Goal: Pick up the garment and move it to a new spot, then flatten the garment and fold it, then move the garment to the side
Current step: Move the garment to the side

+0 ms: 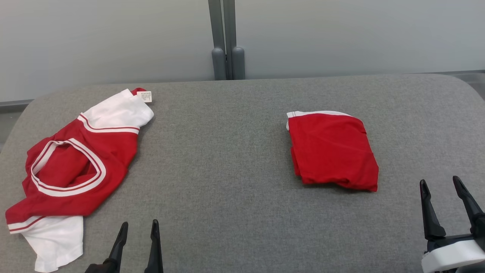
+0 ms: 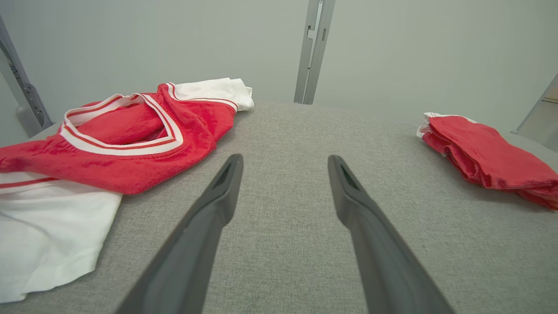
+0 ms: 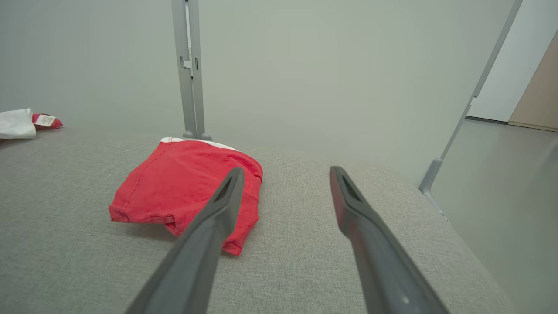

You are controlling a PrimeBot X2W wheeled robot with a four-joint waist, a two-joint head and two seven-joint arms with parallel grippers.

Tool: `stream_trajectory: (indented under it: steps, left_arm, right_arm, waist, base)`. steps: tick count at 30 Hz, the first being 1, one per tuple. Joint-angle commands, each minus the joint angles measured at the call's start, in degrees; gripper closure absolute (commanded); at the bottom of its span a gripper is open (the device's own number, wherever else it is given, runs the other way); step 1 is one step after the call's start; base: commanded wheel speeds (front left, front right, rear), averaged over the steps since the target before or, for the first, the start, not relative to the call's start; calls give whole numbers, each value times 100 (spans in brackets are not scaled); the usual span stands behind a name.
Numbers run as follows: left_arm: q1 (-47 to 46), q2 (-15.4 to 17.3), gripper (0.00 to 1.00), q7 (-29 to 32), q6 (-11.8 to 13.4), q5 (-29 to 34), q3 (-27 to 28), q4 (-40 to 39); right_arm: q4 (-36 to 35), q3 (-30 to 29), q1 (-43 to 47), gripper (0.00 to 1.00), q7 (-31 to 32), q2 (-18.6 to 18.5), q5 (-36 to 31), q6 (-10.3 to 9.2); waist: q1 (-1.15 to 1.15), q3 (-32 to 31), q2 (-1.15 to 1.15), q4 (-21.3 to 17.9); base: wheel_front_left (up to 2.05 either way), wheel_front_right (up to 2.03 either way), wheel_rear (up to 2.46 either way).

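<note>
Garment (image 1: 94, 151), red with white sleeves, lay crumpled at the left of your grey table (image 1: 227, 170). Its long axis ran from the near edge away and slightly rightward, tagged sleeve (image 1: 121, 110) farthest. Your left gripper (image 1: 139, 223) sat near it, released and empty. Your right gripper (image 1: 439, 180) was likewise spread, beside a folded red garment (image 1: 333, 151).

— How was the left end effector (image 1: 138, 227), the one with two long dark fingers (image 1: 154, 246), posed?
— Low at the lower left, fingers spread apart, pointing forward, gripping nothing.
— And the right end effector (image 1: 439, 185)?
— Lower right, likewise spread wide and empty, with its white wrist collar (image 1: 451, 256) visible.
</note>
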Motion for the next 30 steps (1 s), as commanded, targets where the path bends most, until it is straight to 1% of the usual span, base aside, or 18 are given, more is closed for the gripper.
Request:
stream_trajectory:
  steps: [1, 6, 9, 11, 12, 13, 15, 16, 18, 20, 22, 25, 30]
  left_arm:
    - [76, 9, 0, -1, 9, 26, 40, -6]
    - [51, 9, 0, -1, 23, -26, 38, -14]
    - [-16, 9, 0, -1, 32, -32, 12, -32]
    - [-97, 9, 0, -1, 23, -40, -8, -57]
    - [-141, 9, 0, -1, 16, -38, -27, -75]
    - [-205, 9, 0, -1, 17, -42, -48, -92]
    - [-321, 9, 0, -1, 7, -50, -110, -83]
    - [-394, 9, 0, -1, 3, -56, -169, -79]
    - [-537, 8, 0, -1, 4, -93, -299, -61]
    - [-632, 10, 0, -1, 36, -142, -415, -34]
    - [-693, 12, 0, -1, 88, -190, -505, 2]
    - [-762, 10, 0, -1, 158, -286, -602, 20]
    - [-816, 10, 0, -1, 235, -334, -715, 26]
  right_arm:
    - [-35, 22, -61, 0, -16, 16, -34, -4]
    - [-98, 63, -113, 0, -17, 3, -10, -4]
    - [-142, 9, -358, 0, -16, 33, 188, -4]
    - [187, 50, -503, 0, -15, 24, 440, -4]
    - [415, 175, -663, 0, 28, -59, 569, -4]
    - [599, 201, -900, 0, 202, -115, 746, -4]
    - [952, 334, -1407, 0, 765, -237, 1228, -1]
    - [1188, 205, -1674, 0, 1134, -338, 1428, -7]
    - [1555, 203, -2047, 0, 1808, -436, 1762, -5]
    - [1915, 62, -2469, 0, 2329, -520, 2012, -3]
    - [2266, 82, -2760, 0, 2786, -628, 2121, -1]
    - [2640, 188, -3013, 0, 3204, -690, 2365, -1]
    - [3138, 299, -3160, 0, 3357, -833, 2648, -2]
  waist:
    - [0, -2, 0, 19]
    - [0, 13, 0, 103]
    - [0, 56, 0, 173]
    - [0, 152, 0, 225]
    - [0, 229, 0, 263]
    - [0, 319, 0, 294]
    - [0, 491, 0, 404]
    - [0, 618, 0, 478]
    - [0, 811, 0, 624]
    - [0, 966, 0, 769]
    - [0, 1077, 0, 907]
    - [0, 1206, 0, 1079]
    - [0, 1287, 0, 1269]
  base:
    - [0, 0, 0]
    - [0, 0, 0]
    - [0, 0, 0]
    - [0, 0, 0]
    - [0, 0, 0]
    - [0, 0, 0]
    - [0, 0, 0]
    - [0, 0, 0]
    - [0, 0, 0]
    - [0, 0, 0]
    - [0, 0, 0]
    - [0, 0, 0]
    - [0, 0, 0]
